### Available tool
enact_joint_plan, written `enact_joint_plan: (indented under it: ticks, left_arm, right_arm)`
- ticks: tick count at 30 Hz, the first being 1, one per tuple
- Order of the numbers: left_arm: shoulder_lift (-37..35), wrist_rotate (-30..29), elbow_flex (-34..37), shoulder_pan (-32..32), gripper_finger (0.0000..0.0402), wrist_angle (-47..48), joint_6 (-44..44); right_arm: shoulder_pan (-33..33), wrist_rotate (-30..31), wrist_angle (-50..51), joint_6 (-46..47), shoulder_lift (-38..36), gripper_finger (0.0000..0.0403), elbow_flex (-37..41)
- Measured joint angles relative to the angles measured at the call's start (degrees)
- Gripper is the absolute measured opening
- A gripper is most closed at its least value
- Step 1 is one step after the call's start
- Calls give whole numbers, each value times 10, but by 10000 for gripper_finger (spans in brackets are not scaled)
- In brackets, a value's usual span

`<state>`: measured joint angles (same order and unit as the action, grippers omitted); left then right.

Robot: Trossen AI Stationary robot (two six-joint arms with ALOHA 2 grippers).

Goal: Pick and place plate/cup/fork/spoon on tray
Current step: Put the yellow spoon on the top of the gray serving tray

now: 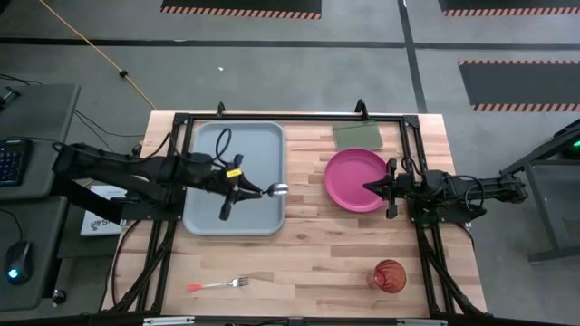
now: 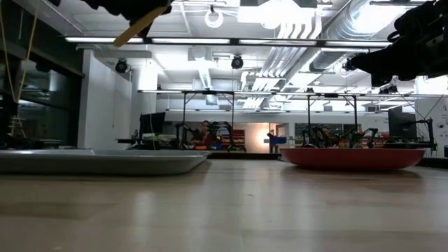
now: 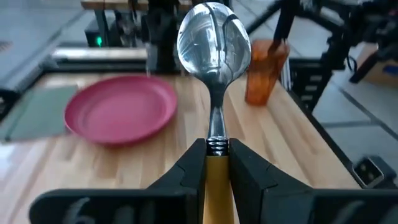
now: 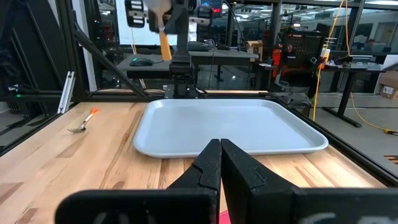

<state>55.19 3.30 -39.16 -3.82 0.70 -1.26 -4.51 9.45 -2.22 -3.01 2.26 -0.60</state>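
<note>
My left gripper [image 1: 254, 190] is shut on the spoon, whose silver bowl [image 1: 279, 190] stands out over the right part of the light blue-grey tray [image 1: 210, 217]. My right gripper [image 1: 370, 187] is shut and empty, held high over the right part of the pink plate [image 1: 356, 179], which lies flat on the table right of the tray. The red-handled fork [image 1: 219, 285] lies near the table's near edge. The red-orange cup [image 1: 390, 275] stands at the near right. My left gripper pinches the spoon's orange-tan handle [image 3: 217, 177] between its two fingers, at the end next to the metal neck. The fingers point toward the table's right and lie along the spoon. The bowl [image 3: 214, 43] sticks out past the fingertips. The spoon is lifted clear above the tray, its handle's free end [image 2: 140, 26] slanting down behind.
A flat green rectangle [image 1: 358, 136] lies at the far edge, behind the plate. A black frame [image 1: 290, 118] runs around the table's far and side edges. Bare wood lies between the tray and the plate and along the near edge.
</note>
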Motion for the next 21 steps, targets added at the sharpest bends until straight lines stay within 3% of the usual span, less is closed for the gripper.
enact_joint_plan:
  ticks: [6,15,21]
  left_arm:
    - [25,44,0,32,40,-61,3]
    - [143,146,0,69,40,-198,-29]
    - [194,183,0,110,40,-288,-47]
  right_arm:
    - [0,0,0,0,0,0,0]
    - [0,0,0,0,0,0,0]
    - [0,0,0,0,0,0,0]
